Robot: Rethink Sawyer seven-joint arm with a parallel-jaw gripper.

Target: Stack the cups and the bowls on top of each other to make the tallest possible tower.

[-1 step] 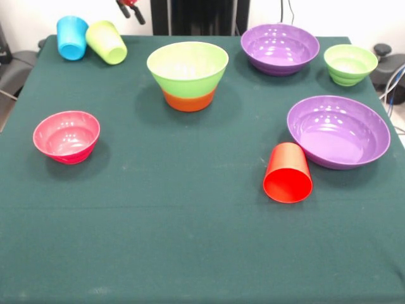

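Only the tips of the gripper [131,9] show at the far edge, left of centre, red and black, hanging above the table; whether its fingers are apart or together cannot be told from here. It holds nothing that can be seen.

Just left of it and a little nearer, the sky blue cup [71,37] and the lime green cup [107,42] lie tipped on their sides, touching each other, mouths facing the far side. To the right of the gripper and nearer, the tower [188,75] stands upright by itself: the large lime green bowl nested in an orange bowl whose base shows below the green rim band.

Further right along the far side sits a purple bowl [280,47], and beyond it, near the right edge, the small green bowl [350,63]. Nearer on the right is the second purple bowl [338,130], and the red cup [288,173] lies on its side against that bowl's near left rim, mouth toward the near side.

On the left, well apart from the rest, the pink bowl [66,135] sits upright on the dark green tablecloth [190,253]
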